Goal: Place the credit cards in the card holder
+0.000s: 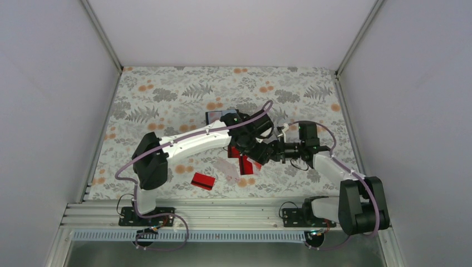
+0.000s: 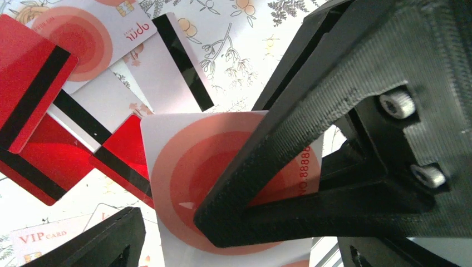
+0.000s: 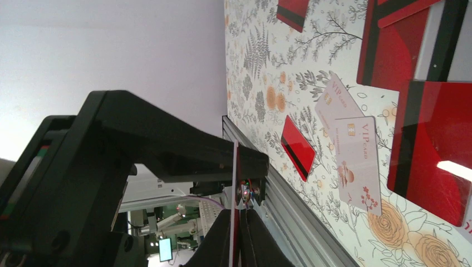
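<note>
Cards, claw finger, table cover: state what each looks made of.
The cards look like thin stiff plastic, glossy: a glare streak sits on a red one. The black claw finger looks like 3D-printed plastic, matte, with fine layer ridges. The table cover is a flat floral print, matte; paper or cloth, unclear.

Card holder (image 1: 214, 116) mostly hidden behind the left arm (image 1: 189, 136), white card (image 2: 183, 167) with red disc half covered by the right gripper (image 2: 222, 219), its number partly masked, VIP card (image 2: 42, 242) cut off at the bottom edge
</note>
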Available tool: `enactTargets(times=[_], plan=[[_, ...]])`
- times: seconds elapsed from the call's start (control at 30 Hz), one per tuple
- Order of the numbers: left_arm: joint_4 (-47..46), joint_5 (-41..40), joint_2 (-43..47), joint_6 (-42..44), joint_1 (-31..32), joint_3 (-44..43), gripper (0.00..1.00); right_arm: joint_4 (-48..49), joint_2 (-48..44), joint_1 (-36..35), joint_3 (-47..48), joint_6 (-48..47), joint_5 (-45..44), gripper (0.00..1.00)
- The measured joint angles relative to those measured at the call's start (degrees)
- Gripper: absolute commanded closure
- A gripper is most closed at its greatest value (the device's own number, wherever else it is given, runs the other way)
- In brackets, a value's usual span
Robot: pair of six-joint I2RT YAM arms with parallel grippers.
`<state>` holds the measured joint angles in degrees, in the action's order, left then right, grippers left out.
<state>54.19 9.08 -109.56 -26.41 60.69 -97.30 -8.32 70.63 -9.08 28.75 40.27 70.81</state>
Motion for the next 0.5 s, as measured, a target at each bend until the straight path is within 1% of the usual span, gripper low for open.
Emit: enactTargets(times=[0.1,0.3,0.43,0.5], plan=[[0.7,0.2,0.3,0.0,-0.3,-0.4,0.00,0.6,-0.6,0.0,0.0,0.0,0.4,0.96],[0.9,0.6,4.8,0.1,-2.6,-0.4,0.00,1.3,-1.4,0.0,0.7,0.2,1.6,0.96],[0.3,2.8,8.9,1.5,-6.9,-1.0,0.00,1.2,-1.7,-0.1,2.1,0.5,2.6,0.96],[0.3,5.5,11.0,2.8,-9.7,-1.0,0.00,1.1,-1.7,-0.2,3.3,0.7,3.0,0.96]])
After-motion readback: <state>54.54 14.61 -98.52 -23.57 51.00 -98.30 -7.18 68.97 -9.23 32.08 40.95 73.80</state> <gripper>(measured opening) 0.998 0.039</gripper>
